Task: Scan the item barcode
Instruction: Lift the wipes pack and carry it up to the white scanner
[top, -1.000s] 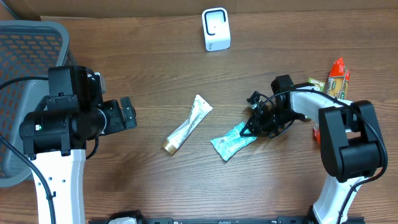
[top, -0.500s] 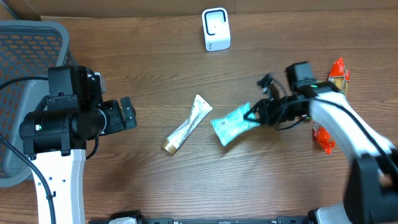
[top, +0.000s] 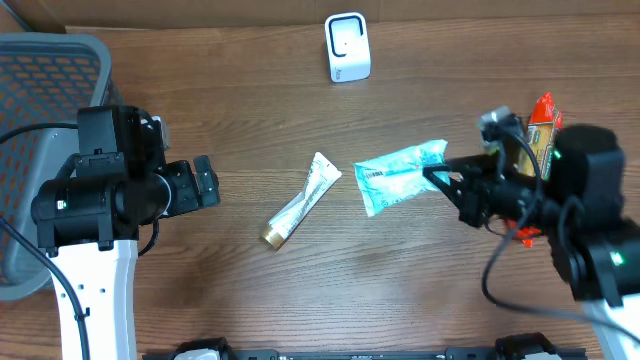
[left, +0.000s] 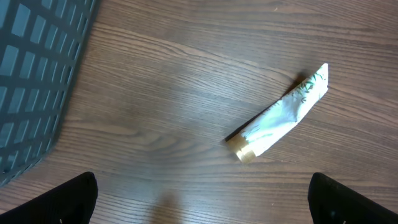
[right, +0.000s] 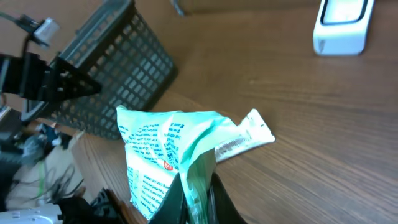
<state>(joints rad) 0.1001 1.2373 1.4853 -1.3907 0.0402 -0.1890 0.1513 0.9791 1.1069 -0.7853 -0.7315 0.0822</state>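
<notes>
Now the right gripper (top: 441, 176) is clamped on one end of the packet (top: 400, 172), held clear of the bench (top: 230, 90) right of its middle, between the tube (top: 302, 200) at the centre and the snacks (top: 545, 125) at the right edge. The scanner (top: 347, 47) stands at the far edge. The left gripper (top: 205, 183) — jaws wide, holding nothing — sits near the basket (top: 40, 100) at the left edge.
</notes>
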